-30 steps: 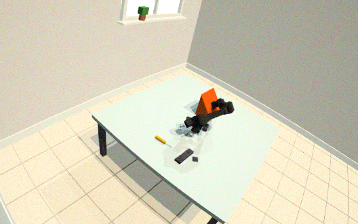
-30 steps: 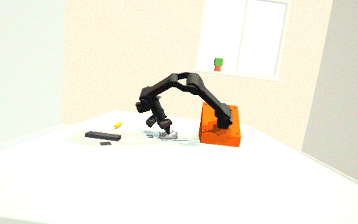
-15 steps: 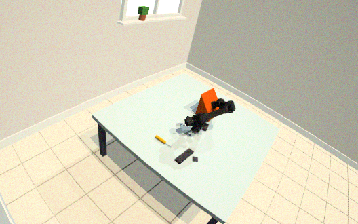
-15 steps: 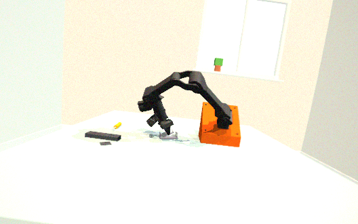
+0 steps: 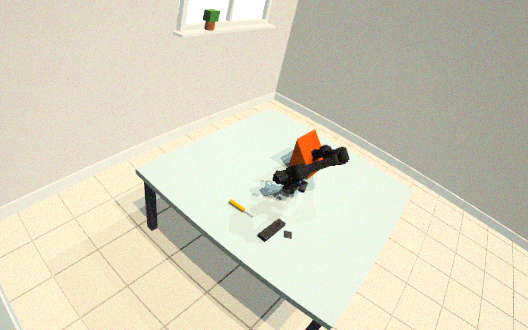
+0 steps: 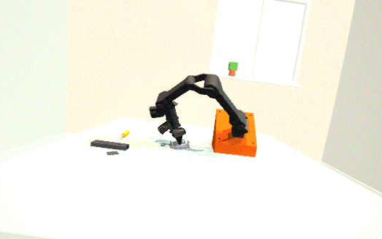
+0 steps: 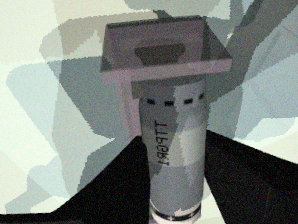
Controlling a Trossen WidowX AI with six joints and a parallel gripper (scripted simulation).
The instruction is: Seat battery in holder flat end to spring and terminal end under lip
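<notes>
Battery (image 7: 174,156): grey cylinder, dark lettering along its side, a ring of small dark marks near its far end, clamped between the gripper (image 7: 174,183) fingers, which stand narrowly parted on it. Its far end meets the grey holder (image 7: 162,52), under the holder's near edge. Beyond the holder from the orange base (image 6: 235,134) lie a yellow-handled screwdriver (image 5: 239,206), a dark bar (image 5: 271,229) and a small dark square (image 5: 287,233), all well apart from it.

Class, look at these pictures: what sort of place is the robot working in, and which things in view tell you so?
Probably an ordinary room indoors, not a workshop. A pale table stands on a tiled floor in a corner of plain walls, and a small potted plant sits on the sill of a window.
</notes>
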